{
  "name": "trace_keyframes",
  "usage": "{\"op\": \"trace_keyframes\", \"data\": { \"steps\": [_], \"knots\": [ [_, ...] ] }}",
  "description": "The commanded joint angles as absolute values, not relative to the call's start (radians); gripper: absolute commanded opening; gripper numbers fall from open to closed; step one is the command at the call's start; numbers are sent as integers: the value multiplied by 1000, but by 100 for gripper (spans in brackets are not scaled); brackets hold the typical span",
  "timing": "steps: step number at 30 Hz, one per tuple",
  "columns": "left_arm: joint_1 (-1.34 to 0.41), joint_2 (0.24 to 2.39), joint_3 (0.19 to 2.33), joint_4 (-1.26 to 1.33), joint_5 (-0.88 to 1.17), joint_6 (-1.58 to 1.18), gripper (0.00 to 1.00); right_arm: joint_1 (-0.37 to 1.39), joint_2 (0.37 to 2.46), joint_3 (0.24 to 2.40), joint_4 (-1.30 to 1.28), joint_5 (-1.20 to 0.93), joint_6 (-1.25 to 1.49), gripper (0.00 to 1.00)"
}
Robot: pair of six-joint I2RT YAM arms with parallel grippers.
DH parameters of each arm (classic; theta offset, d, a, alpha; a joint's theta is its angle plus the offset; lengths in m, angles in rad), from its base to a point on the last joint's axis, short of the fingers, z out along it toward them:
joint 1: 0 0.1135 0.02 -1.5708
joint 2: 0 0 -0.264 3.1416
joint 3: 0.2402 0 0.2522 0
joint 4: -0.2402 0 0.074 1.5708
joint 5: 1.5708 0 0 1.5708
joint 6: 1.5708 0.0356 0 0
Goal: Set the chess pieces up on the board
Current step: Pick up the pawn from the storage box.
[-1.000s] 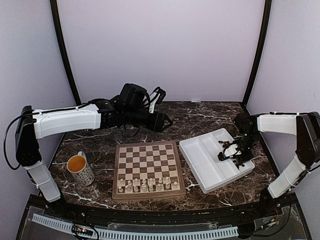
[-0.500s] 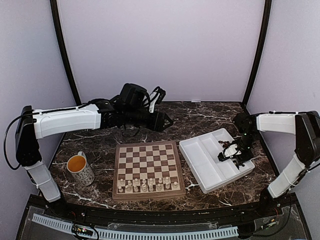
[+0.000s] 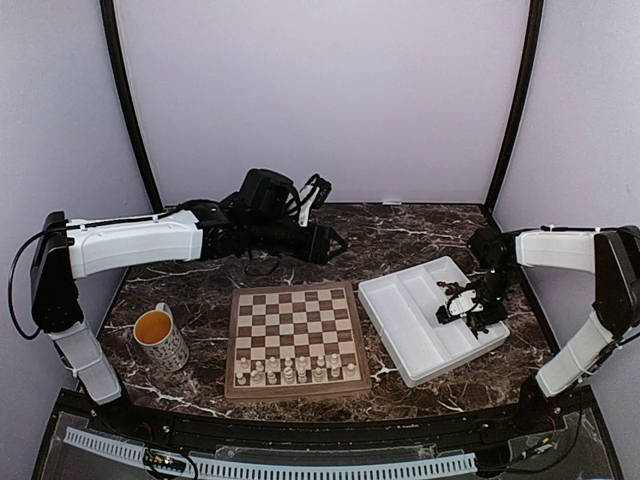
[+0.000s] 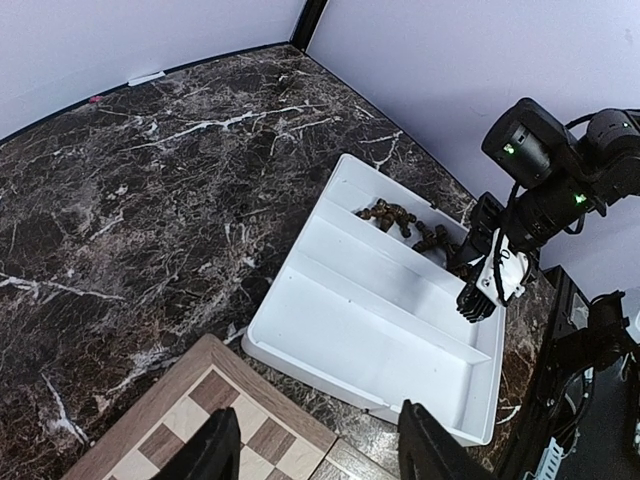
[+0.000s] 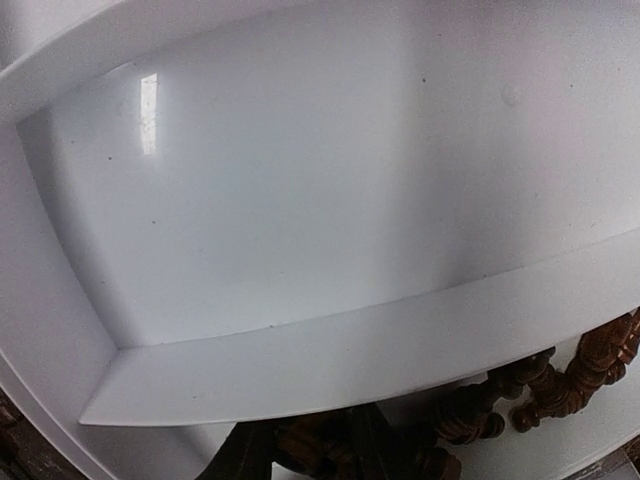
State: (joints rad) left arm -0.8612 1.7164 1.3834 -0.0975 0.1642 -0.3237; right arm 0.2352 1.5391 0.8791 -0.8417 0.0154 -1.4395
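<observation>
Nearest to my bases, the pale cream turned wooden chess pieces (image 3: 290, 371) stand in the two closest rows of the square wooden chessboard with tan and dark brown checks (image 3: 296, 320). The chessboard lies flat in the middle of the dark veined marble tabletop (image 3: 400, 240), and its farther rows are bare. To its left, apart from it, is a patterned white ceramic mug (image 3: 163, 341) with an orange inside. To the board's right lies a white compartmented plastic tray (image 3: 405, 322), set at an angle. My right end effector (image 3: 463, 312) is lowered into the tray's far-right compartment. There the dark brown turned wooden chess pieces (image 3: 455, 292) lie in a loose heap. In my right wrist view the dark fingertips sit low among these brown pieces (image 5: 560, 385), right against them. I cannot tell whether the jaws have clamped one or only touch the pile. Farther back, beyond the board's far edge, my left end effector (image 3: 335, 241) hangs above the tabletop. Its fingers (image 4: 215, 448) are spread apart, with nothing between them and touching nothing.
</observation>
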Motion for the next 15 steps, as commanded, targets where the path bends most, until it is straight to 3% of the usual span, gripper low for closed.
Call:
{"op": "trace_keyframes", "data": {
  "steps": [1,15],
  "knots": [
    [-857,1684,1357,-61,178,-335,55,227,1598,830,-800,31,-1444,25],
    [-856,1686,1348,-33,190,-338,55,74,1633,1079,-972,-105,-1359,24]
  ]
}}
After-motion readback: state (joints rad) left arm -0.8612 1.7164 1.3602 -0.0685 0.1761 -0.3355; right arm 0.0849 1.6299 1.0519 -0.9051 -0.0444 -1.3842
